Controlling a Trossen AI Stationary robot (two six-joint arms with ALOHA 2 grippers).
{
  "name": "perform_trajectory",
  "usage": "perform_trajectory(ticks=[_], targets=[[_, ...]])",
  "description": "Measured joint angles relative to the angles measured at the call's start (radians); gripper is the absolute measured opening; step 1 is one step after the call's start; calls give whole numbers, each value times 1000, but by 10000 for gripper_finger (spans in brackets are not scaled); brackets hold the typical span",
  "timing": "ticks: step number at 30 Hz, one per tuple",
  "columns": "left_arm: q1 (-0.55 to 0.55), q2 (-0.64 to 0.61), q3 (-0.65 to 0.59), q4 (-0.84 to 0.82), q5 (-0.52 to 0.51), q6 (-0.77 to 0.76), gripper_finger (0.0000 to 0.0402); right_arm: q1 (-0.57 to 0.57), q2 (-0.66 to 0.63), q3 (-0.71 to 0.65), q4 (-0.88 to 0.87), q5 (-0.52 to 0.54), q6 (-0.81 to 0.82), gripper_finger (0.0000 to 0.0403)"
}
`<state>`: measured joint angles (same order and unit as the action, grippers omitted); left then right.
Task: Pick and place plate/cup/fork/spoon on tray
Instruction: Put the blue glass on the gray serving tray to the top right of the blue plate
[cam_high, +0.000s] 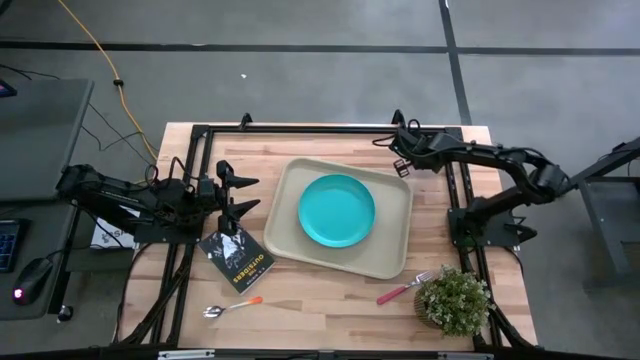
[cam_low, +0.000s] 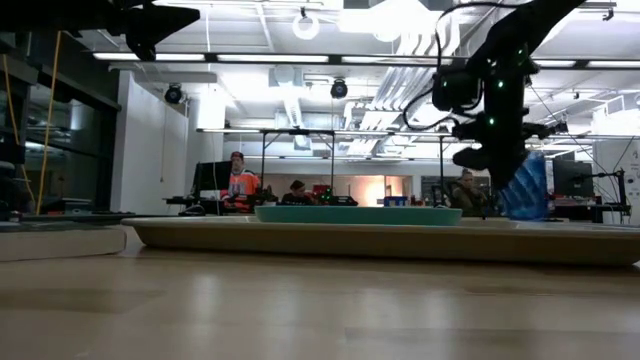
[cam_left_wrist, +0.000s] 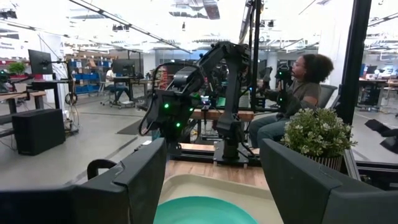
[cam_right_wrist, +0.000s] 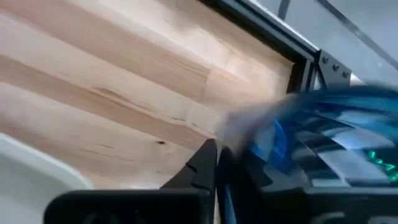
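Observation:
The beige tray (cam_high: 385, 255) lies in the middle of the table with the teal plate (cam_high: 337, 210) flat on it. My right gripper (cam_high: 402, 163) is above the tray's far right corner, shut on the translucent blue cup (cam_low: 526, 188). My left gripper (cam_high: 246, 195) is open and empty, just left of the tray, pointing at it. The tray (cam_left_wrist: 205, 185) and plate (cam_left_wrist: 205, 211) show between its fingers. The red-pink-handled fork (cam_high: 403, 290) lies near the tray's near right corner. The orange-handled spoon (cam_high: 233, 307) lies near the table's near edge, on the left. My right gripper has the cup's thin blue wall (cam_right_wrist: 225, 186) pinched between its two nearly closed fingers (cam_right_wrist: 202, 165). The rest of the cup (cam_right_wrist: 323, 134) sticks out to one side of them. In the low view the cup hangs tilted below the gripper, its lower end hidden behind the tray's rim.
A small dark book (cam_high: 237, 258) lies left of the tray, near my left gripper. A potted plant (cam_high: 455, 300) stands at the near right corner, beside the fork. A black frame runs along the table's far edge and sides. People sit in the room beyond.

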<state>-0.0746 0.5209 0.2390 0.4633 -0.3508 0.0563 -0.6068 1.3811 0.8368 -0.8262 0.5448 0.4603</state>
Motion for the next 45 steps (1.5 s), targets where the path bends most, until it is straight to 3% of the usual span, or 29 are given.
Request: perform_trajectory(ticks=[6,11,16,21,25,32,38,45], targets=[[0,0,0,0,0,0,241,108,-105,87,-111,-31,-20,5],[0,0,0,0,0,0,241,346,-144,165,-116,-112,15,3],[0,0,0,0,0,-1,241,619,-60,155,-107,-142,136,2],[0,0,0,0,0,-1,241,760,85,155,-164,-172,242,1],[2,0,0,0,0,0,241,777,166,175,-159,-156,244,1],[2,0,0,-3,-1,0,241,707,244,216,-178,-131,176,1],[2,0,0,-3,-1,0,241,642,240,232,-186,-229,124,0],[2,0,0,-3,-2,-1,241,601,240,232,-176,-263,115,14]])
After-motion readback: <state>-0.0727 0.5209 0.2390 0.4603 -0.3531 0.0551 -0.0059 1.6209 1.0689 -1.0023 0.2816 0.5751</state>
